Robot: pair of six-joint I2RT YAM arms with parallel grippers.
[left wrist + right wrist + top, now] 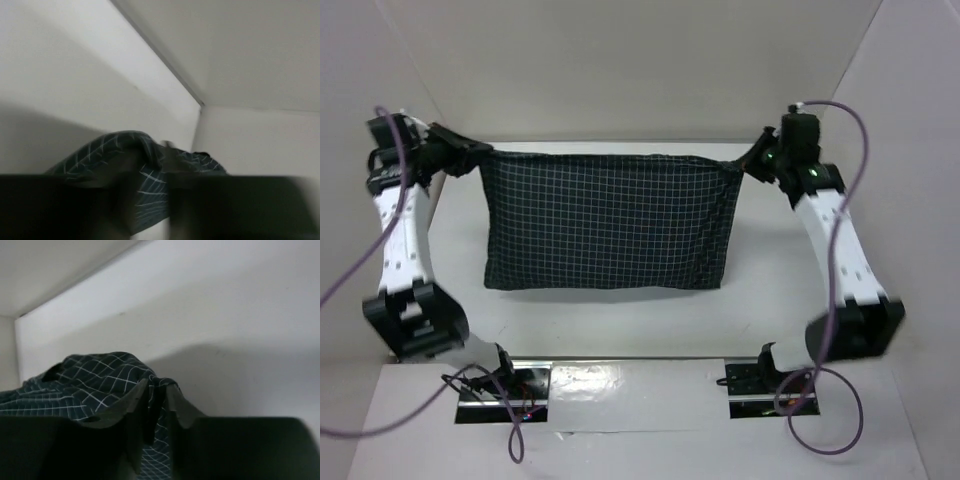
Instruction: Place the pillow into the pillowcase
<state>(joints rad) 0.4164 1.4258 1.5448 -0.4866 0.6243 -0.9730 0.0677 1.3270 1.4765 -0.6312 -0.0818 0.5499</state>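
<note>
The dark checked pillowcase (605, 220) stretches across the back of the table between both arms, looking full and rectangular. The pillow is hidden; no pale cushion shows in any view. My left gripper (470, 160) holds the pillowcase's upper left corner, and my right gripper (748, 165) its upper right corner. In the left wrist view, which is blurred, checked pillowcase cloth (90, 155) bunches over and between the left gripper (150, 167). In the right wrist view a fold of the pillowcase (85, 380) is pinched in the narrow gap of the right gripper (157, 387).
White walls (650, 60) enclose the table at the back and on both sides, close behind both grippers. The white table top (620, 320) runs forward to the arm bases (760, 380) at the near edge. Purple cables (840, 300) loop beside each arm.
</note>
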